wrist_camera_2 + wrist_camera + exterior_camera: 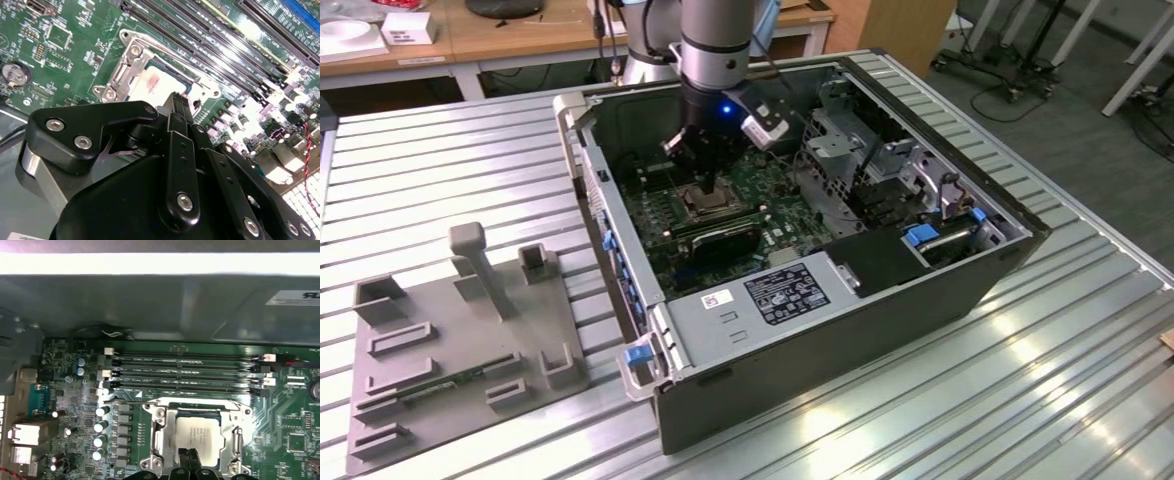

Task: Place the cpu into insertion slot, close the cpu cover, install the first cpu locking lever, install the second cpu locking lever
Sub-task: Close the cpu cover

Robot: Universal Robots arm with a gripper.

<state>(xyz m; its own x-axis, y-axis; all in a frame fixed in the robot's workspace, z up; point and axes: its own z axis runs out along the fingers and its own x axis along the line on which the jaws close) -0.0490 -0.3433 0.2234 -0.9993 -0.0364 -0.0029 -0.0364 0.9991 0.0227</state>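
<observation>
- Ribbed metal bench [1067, 330] carries an open computer case [854, 340] lying on its side, with a grey fixture tray [454, 340] at the exterior view's left.
- Green motherboard [290, 440] lines the case floor, and long black memory slots [185, 372] run alongside the socket.
- Insertion slot [707, 207] sits directly beneath the arm's claw [707, 185].
- Cpu cover [165, 440] appears to lie flat, framing the chip.
- Cpu [198, 436] rests in the slot. It is square, with no long axis, and lies just beside the claw tips, on the memory-slot side.
- Claw fingers [183, 462] are pressed together, pinching nothing visible.
- Labels: a white sticker [295, 297] on the case wall, a dark label [787, 292] on the case plate, and fine print on the cpu. Wording not given.
</observation>
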